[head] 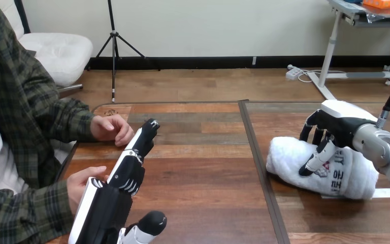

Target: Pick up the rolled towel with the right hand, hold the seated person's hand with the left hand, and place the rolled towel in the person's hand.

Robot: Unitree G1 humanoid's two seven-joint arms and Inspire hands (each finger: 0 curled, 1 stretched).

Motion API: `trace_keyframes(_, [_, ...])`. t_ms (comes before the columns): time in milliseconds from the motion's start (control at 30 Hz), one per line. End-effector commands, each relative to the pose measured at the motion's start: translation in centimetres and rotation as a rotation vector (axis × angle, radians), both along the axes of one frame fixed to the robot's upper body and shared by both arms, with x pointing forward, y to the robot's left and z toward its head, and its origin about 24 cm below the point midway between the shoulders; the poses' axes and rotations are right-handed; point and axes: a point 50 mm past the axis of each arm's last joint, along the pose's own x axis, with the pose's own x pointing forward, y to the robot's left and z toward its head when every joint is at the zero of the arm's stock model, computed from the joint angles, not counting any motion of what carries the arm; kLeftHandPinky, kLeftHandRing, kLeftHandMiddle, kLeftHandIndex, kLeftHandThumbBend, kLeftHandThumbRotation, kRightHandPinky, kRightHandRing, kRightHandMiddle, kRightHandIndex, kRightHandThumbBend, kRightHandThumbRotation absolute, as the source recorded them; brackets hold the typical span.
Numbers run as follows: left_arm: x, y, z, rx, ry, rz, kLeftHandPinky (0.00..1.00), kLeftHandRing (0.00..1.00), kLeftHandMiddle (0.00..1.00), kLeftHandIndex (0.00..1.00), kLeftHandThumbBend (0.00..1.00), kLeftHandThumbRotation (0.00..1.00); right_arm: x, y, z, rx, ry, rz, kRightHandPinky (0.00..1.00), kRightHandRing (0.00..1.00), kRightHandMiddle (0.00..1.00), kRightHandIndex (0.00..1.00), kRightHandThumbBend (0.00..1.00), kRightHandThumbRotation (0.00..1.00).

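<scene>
Wooden brown plank bench (203, 168), dark seam (259, 168) running front to back through the middle.

Far left: person seated at the bench's left side, both hands at that edge. Person's far hand (110, 128) is loosely curled and rests on the bench. Person's near hand (84, 185) is further down the view, at the bench edge.

Left hand (124, 175) is up between the two. Its fingers (144, 134) are straight and point away from the robot, tips just beside the person's far hand. Thumb (152, 222) sticks out to the right, clear of everything. It's open and has hold of nothing. The person's near hand sits against its white back shell; can't tell if they actually touch.

Right of the seam: white rolled terry towel (294, 157) lies on its side on the bench, well apart from the person.

Right hand (337, 124) is on top of the towel. Fingers (309, 133) curl down over the far side, thumb (316, 160) is pressed into the near face. So it's closed round the roll, and the towel's underside is down on the bench.
</scene>
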Motion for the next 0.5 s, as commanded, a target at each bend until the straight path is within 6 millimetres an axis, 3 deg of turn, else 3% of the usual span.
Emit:
trace_keyframes(0, [0.73,-0.3,1.67,-0.023,-0.087,-0.012,0.97,0.98,0.98,0.92,0.86,0.76,-0.53,0.72,-1.37,0.038,0.023,0.015,0.34,0.37,0.4,0.4,0.86,0.0])
trace_keyframes(467, [0.56,-0.19,1.86,-0.024,-0.083,0.0,0.95,0.97,0.97,0.92,0.88,0.77,-0.48,1.28,-1.16,0.111,0.002,0.042,0.29,0.33,0.36,0.37,0.84,0.0])
